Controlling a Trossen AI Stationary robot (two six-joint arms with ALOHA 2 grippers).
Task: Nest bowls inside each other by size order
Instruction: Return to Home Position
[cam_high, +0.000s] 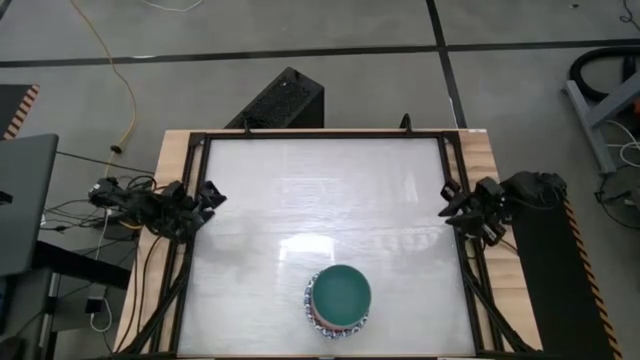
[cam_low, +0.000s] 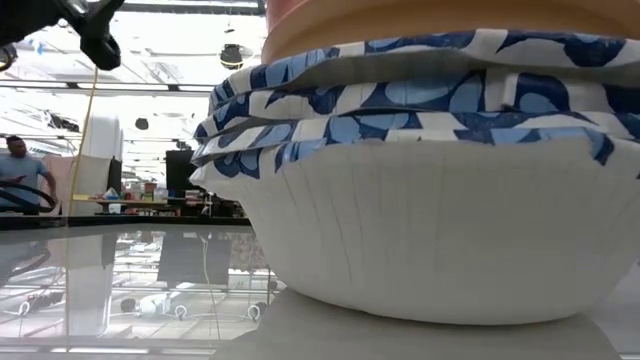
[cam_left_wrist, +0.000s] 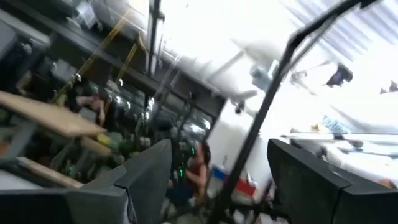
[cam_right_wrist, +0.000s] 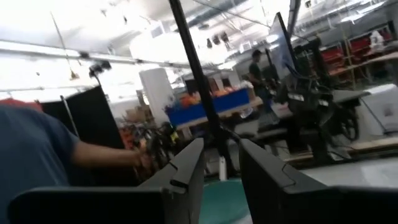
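Left pincer (cam_high: 212, 198) is found at the left rim of the table, touching nothing. Its two dark fingers (cam_left_wrist: 146, 183) are seen widely parted in the left wrist view, with nothing between them: released.

A white glossy rectangular table top (cam_high: 300, 190) is noted, bounded by a dark metal frame (cam_high: 320, 134). One round stack of nested bowls (cam_high: 338, 300) is placed near the front edge, slightly right of the middle and well apart from both pincers. The stack is topped by a plain teal bowl (cam_high: 341, 289), and a blue-patterned rim (cam_high: 311, 305) is visible around it. In the low view the lowest white ribbed bowl (cam_low: 430, 230) is seen resting on the table top, with further blue-patterned rims layered closely above it and a cream band (cam_low: 450, 18) above those.

The right pincer (cam_high: 447, 203) is found at the right rim of the table. Its fingers (cam_right_wrist: 186, 171) are parted by a narrower gap and nothing is gripped: released.

Beyond the table, a grey concrete floor (cam_high: 300, 30) marked with dark lines is recorded, with a yellow cable (cam_high: 118, 75) and a black box (cam_high: 285, 100). A person in a blue top (cam_low: 15, 165) is seen far off in the low view. A blue sleeve (cam_right_wrist: 31, 149) is seen close by in the right wrist view.
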